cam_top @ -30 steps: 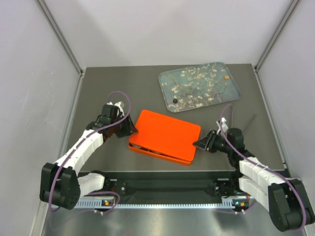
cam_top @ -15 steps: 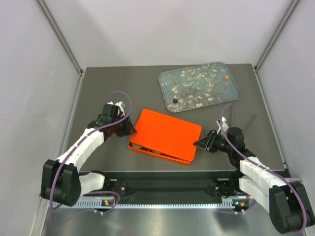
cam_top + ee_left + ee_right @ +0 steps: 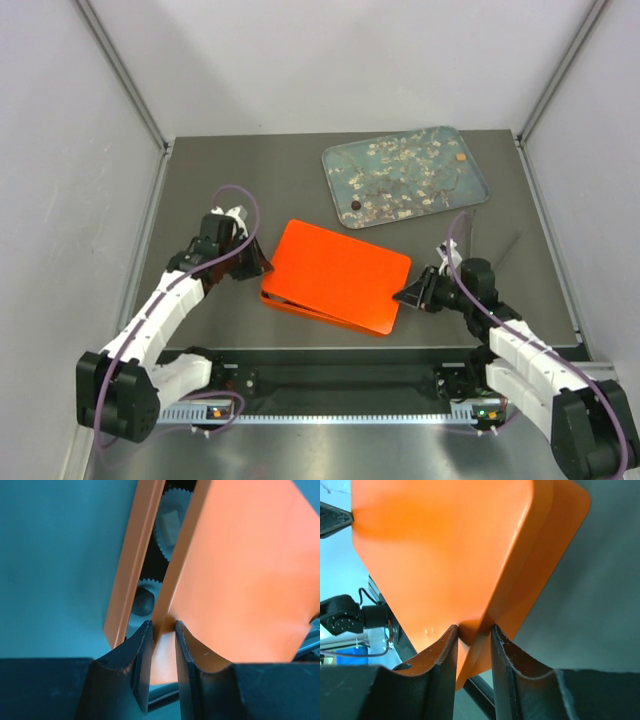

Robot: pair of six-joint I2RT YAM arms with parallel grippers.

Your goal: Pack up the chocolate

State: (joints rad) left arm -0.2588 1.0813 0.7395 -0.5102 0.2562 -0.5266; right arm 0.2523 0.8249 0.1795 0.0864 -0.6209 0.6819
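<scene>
I'm pinching the lid of the box at both ends, left gripper and right gripper each narrowly clamped on it. The chocolate is sitting inside the box, 2 more pieces on the tray beyond it.

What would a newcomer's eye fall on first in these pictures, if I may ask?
The bright orange lid at mid-table, pinched at opposite edges by the left end effector and right end effector. Behind it, the blossom-printed tray holds a dark chocolate piece and a tan piece.
</scene>
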